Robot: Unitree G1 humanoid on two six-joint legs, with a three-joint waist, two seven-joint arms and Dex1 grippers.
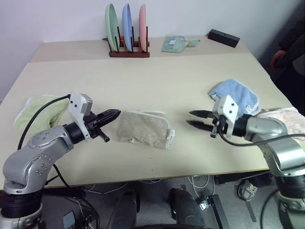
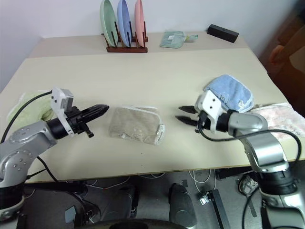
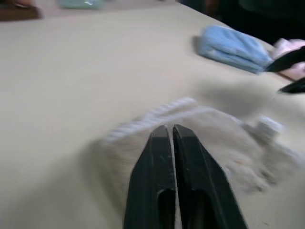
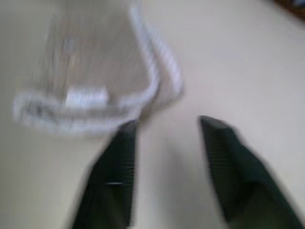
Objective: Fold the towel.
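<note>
Already the towel [image 1: 144, 129] is seen folded small on the table [image 1: 157, 81], between both grippers. The left gripper [image 1: 114, 114] is pressed together, the right gripper [image 1: 196, 119] parted, neither touching it, presumably because folding seems finished.

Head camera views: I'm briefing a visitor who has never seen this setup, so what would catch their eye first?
The beige towel, folded into a small bundle, lies mid-table between the two grippers, touched by neither. The left gripper is shut beside its left edge, and the right gripper stands open, apart from it on the other side. At the far edge, a wooden rack holds green, blue and pink plates upright.
</note>
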